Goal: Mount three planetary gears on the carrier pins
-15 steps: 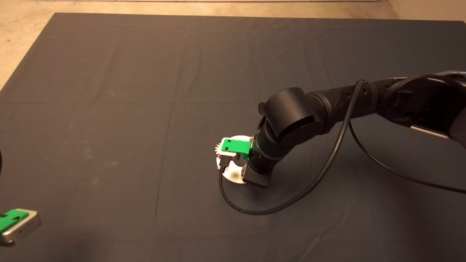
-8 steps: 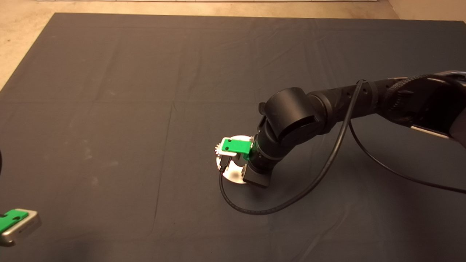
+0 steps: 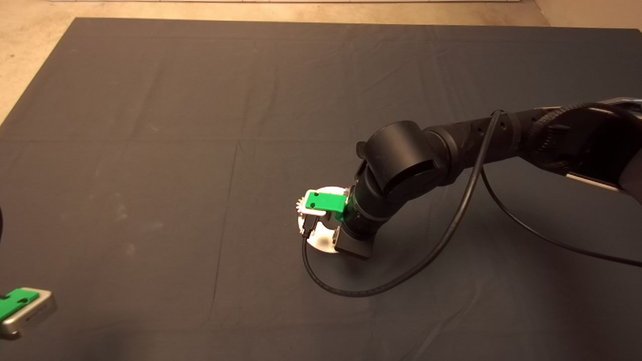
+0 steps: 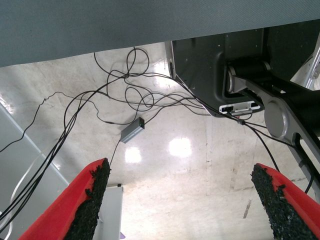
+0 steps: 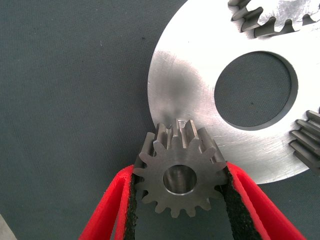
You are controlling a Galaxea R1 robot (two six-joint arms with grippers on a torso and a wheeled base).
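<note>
Fingers of the right gripper pinch a planetary gear over the disc.

Robot lab: matted table, floor cables

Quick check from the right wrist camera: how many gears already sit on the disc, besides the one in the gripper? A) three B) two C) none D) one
B: two gears sit on the disc, while the right gripper clamps a third gear.

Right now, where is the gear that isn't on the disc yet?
The right gripper holds the third gear over the disc's edge, mid-mat, above a pin.
</note>
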